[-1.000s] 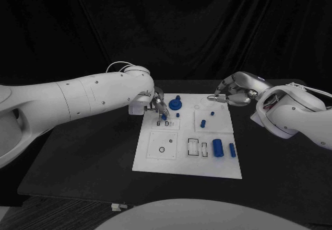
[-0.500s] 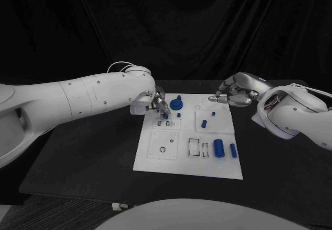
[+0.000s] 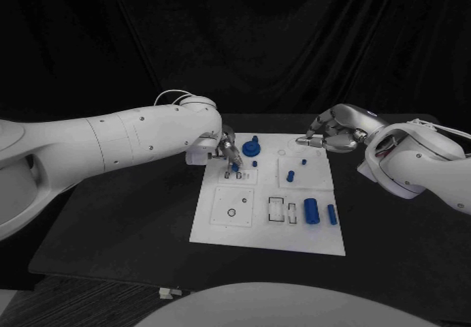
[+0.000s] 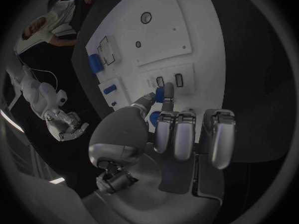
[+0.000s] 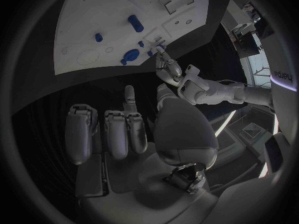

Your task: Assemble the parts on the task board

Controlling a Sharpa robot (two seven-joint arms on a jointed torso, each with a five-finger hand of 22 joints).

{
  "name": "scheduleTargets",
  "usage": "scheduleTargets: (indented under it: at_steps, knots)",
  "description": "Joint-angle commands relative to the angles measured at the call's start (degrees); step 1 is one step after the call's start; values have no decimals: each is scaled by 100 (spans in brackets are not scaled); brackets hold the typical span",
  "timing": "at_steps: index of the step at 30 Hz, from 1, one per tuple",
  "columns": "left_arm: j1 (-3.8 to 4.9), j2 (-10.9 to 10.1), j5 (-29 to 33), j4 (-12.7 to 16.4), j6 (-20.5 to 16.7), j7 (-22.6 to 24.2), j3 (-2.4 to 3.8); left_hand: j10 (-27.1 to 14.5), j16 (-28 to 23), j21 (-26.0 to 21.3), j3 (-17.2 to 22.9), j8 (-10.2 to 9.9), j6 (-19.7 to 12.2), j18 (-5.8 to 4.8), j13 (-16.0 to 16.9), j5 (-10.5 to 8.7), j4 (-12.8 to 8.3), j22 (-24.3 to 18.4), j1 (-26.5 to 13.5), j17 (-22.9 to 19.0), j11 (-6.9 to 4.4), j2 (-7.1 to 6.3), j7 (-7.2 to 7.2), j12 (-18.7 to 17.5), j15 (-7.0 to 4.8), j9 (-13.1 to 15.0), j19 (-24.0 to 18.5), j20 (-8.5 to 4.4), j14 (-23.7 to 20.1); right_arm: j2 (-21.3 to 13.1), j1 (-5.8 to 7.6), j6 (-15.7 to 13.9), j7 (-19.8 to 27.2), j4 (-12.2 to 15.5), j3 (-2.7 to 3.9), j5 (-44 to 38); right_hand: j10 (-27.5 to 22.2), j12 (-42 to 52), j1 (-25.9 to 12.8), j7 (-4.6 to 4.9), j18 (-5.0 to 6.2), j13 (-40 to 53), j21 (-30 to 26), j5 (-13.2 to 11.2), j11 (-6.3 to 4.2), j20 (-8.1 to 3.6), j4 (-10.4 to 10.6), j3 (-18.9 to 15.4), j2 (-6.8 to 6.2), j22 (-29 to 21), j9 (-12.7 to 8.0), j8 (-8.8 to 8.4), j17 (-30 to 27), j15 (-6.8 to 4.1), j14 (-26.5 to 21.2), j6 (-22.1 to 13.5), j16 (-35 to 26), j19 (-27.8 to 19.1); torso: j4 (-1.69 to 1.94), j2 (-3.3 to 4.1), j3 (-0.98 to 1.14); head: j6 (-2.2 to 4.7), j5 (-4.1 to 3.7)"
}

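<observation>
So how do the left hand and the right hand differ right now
The left hand is over the task board, pinching a small blue part above two small slots. The right hand is off the board's far right corner, holding nothing, fingers curled in. Both are silver hands on white arms.

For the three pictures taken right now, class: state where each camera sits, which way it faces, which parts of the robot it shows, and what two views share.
Head view: on the robot's head, looking down at the task board; both white arms, left hand, right hand.
Left wrist view: behind the left hand, facing the board; its fingers pinch a small blue part.
Right wrist view: behind the right hand, facing the board's far edge.
Shared: both wrist views show the task board and the opposite hand.
</observation>
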Motion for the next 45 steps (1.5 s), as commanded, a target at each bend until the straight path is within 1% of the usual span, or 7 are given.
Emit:
scheduleTargets:
  at_steps: [1,8,17,24,34,41,45]
  knots:
    - [-10,-2,75,9,35,-56,4,629,76,-52,394,-76,102,74,1501,48,-36,1247,-137,1528,-66,-39,-54,124,-84,136,408,-43,635,-1,-15,51,-105,0,5,-6,508,95,-18,3,103,1534,-124,53,41,35,21,153,76,1279,78,96,1299,31,555,-69,-46,172,-1,3,-2,-1,-8]
    - [-16,42,269,-48,73,-91,4,629,76,-63,416,-78,111,79,1501,47,-34,1233,-151,1528,-70,-54,-58,124,-88,143,396,-46,635,-6,-15,59,-113,5,5,-6,508,95,-18,3,103,1534,-124,53,41,35,21,153,76,1279,78,96,1299,31,555,-69,-46,172,-3,2,-1,-1,-8]
    - [-35,55,314,-66,75,-93,4,629,76,-64,425,-81,111,79,1501,43,-31,1232,-157,1528,-71,-56,-58,124,-89,145,396,-47,635,1,-15,62,-114,-7,5,-6,508,95,-18,3,103,1534,-124,53,41,35,21,153,76,1279,78,96,1299,31,555,-69,-46,172,-1,1,-2,-1,-13]
    - [-50,-11,319,14,49,-129,4,629,76,-65,435,-84,111,80,1501,42,-26,1231,-164,1528,-72,-54,-58,124,-90,147,395,-48,635,4,-15,72,-119,-8,5,-6,508,95,-8,3,102,1534,-122,54,41,35,20,154,82,1280,79,98,1299,31,555,-71,-46,173,-1,2,-2,-1,-6]
    - [-66,-103,320,84,-48,-261,3,629,76,-58,483,-84,133,76,1501,61,-28,1243,-174,1528,-81,-64,-68,124,-98,162,406,-54,635,9,-19,85,-125,-16,5,-6,508,95,7,4,106,1534,-135,56,42,36,16,157,89,1275,81,100,1287,31,553,-74,-53,167,0,2,-2,-1,24]
    - [-77,-117,407,80,-21,-242,3,629,76,-58,501,-84,143,76,1501,65,-24,1243,-185,1528,-85,-67,-70,124,-103,167,406,-58,635,25,-25,94,-128,-32,5,-6,508,95,7,4,106,1534,-135,56,42,36,16,157,89,1275,81,100,1287,31,553,-74,-53,167,0,1,-4,-1,35]
    - [-94,-118,449,63,-29,-226,3,629,76,-67,516,-87,144,80,1501,68,-19,1231,-190,1528,-86,-62,-71,124,-105,170,397,-60,635,25,-27,97,-129,-34,5,-6,508,95,19,4,108,1534,-143,59,43,36,13,159,93,1272,81,102,1280,32,551,-76,-57,163,0,1,-3,-1,24]
